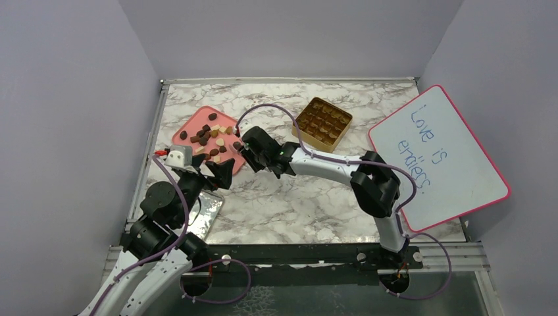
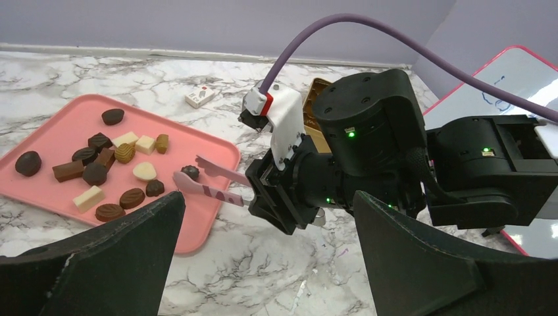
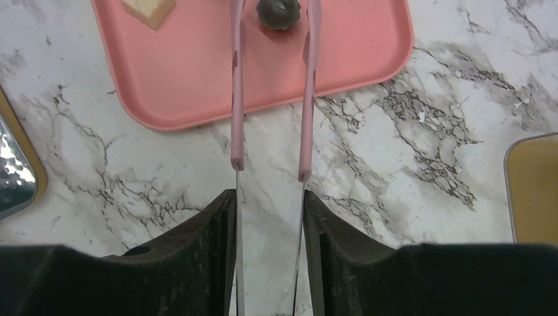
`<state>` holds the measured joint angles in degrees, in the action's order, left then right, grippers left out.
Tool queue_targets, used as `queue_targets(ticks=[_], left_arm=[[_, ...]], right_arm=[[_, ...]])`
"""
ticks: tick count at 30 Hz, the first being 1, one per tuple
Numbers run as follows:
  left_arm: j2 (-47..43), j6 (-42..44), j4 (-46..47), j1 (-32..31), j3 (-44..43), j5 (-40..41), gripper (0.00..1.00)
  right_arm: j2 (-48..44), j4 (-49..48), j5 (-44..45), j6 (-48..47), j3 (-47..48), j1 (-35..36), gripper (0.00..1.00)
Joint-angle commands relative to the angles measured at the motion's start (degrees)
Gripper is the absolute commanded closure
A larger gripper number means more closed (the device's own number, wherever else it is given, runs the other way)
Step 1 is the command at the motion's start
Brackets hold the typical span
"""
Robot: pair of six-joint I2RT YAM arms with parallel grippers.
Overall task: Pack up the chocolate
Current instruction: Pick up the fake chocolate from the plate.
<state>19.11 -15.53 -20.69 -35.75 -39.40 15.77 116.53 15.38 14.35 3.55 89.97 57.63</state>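
Several small chocolates [image 1: 209,137], dark brown, tan and cream, lie on a pink tray [image 1: 187,125]; they also show in the left wrist view [image 2: 105,161]. My right gripper [image 3: 270,217] is shut on pink tweezers [image 3: 237,99], seen too in the left wrist view [image 2: 210,185]. The tweezer tips stand open on either side of one dark chocolate [image 3: 278,12] near the tray's edge, not pinching it. My left gripper [image 2: 263,263] is open and empty, high over the marble just in front of the tray. The gold gridded box [image 1: 322,122] sits at the back, right of the tray.
A pink-framed whiteboard [image 1: 437,158] leans at the right. A shiny foil-lined lid [image 1: 207,214] lies by the left arm's base. A small white and red object [image 2: 199,97] lies beyond the tray. Purple walls close in the marble table [image 1: 296,204].
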Motion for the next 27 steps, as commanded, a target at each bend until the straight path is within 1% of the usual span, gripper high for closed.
queue_targets(ticks=[1,9,15,22,27], left_arm=[[-1.09,0.67,0.24,-0.11,0.46,1.2,0.01],[-1.34,0.23,0.21,-0.1,0.55,0.7,0.01],[-0.88,0.49,0.12,-0.11,0.33,0.96,0.01],[-1.09,0.48,0.12,-0.11,0.69,2.37,0.01],[0.35,0.73,-0.2,-0.11,0.46,2.25,0.01]], right_arm=[[1.94,-1.41,2.04,-1.09,2.95,-0.4,0.57],[4.16,-0.52,2.78,-1.12,4.56,-0.58,0.59],[4.07,0.03,2.94,-1.44,4.82,-0.58,0.65],[-0.95,-1.74,0.32,1.84,-1.16,-0.58,0.68],[-4.27,-2.32,-1.87,2.56,-2.79,-0.58,0.7]])
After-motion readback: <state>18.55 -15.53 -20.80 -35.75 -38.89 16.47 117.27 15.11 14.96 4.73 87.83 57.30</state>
